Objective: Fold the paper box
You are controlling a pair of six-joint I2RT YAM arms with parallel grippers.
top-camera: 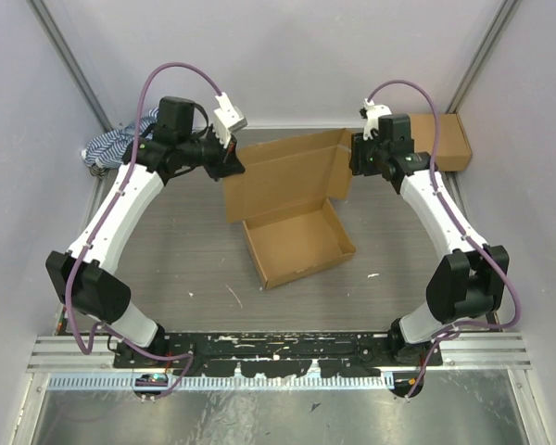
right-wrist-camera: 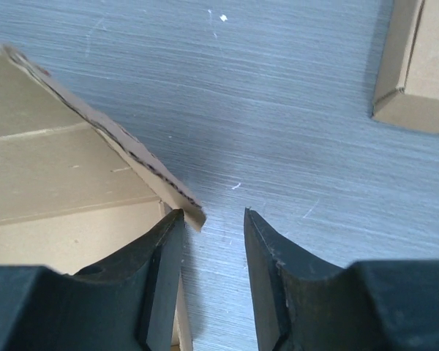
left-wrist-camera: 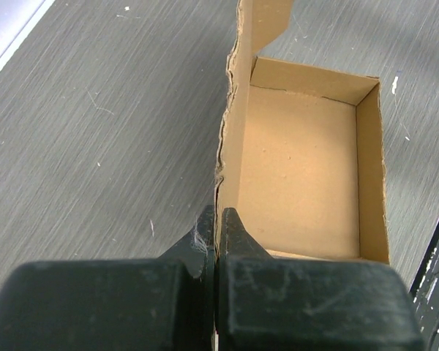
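Observation:
The paper box [top-camera: 296, 243] is brown corrugated cardboard. Its shallow tray sits open in the middle of the table, and its lid panel [top-camera: 278, 176] stands tilted up behind the tray. My left gripper [top-camera: 235, 167] is shut on the lid's left edge. In the left wrist view the cardboard edge [left-wrist-camera: 227, 124] runs straight into the closed left gripper [left-wrist-camera: 219, 210], with the tray's inside [left-wrist-camera: 307, 168] to the right. My right gripper [top-camera: 352, 167] stands open at the lid's right side. A flap corner [right-wrist-camera: 190, 208] touches the tip of the left finger of the right gripper [right-wrist-camera: 212, 212], ungripped.
A second brown cardboard box [top-camera: 449, 139] lies at the back right, its corner showing in the right wrist view [right-wrist-camera: 417, 66]. A blue-and-white striped cloth [top-camera: 111, 146] is bunched at the back left. Walls close in on both sides of the grey table [top-camera: 185, 250].

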